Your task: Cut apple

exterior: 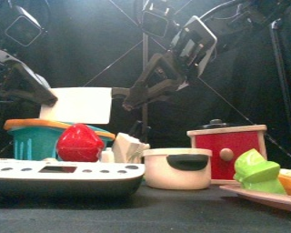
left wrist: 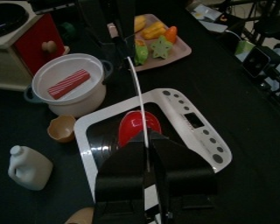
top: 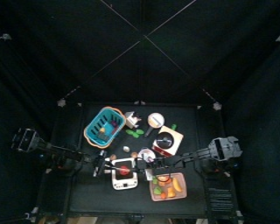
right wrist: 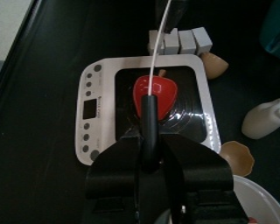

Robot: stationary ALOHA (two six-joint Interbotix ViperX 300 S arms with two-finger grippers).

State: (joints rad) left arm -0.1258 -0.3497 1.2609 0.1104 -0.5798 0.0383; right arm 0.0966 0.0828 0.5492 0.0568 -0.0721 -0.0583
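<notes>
You're working over a crowded tabletop (left wrist: 250, 122), and both arms are reaching in over the one white toy cooktop near its front edge, one from each side. I'm guessing that's so one can be passing the knife to the other. Your left tool (left wrist: 149, 162) is pinching narrow on one thin white blade (left wrist: 133, 87), which is running edge-up straight across the fruit, so it's looking like a handover, held up above the fruit between both tools. Your right tool (right wrist: 146, 162) is hovering over the same spot with the dark handle of that same knife held above the fruit, and honestly I can't tell how it's gripping. Around the cooktop you're looking at one teal basket (exterior: 33, 141), one red box (exterior: 227, 146), one white pot (exterior: 176, 168), one tray (left wrist: 184, 52) carrying the orange, yellow and green toy foods, one small white bottle (left wrist: 29, 166) and two little tan cups (left wrist: 63, 129), all sitting clear of the cutting area. There's just one apple (left wrist: 139, 125), and it's sitting whole in the middle of the cooktop's dark patch, right under the blade.
</notes>
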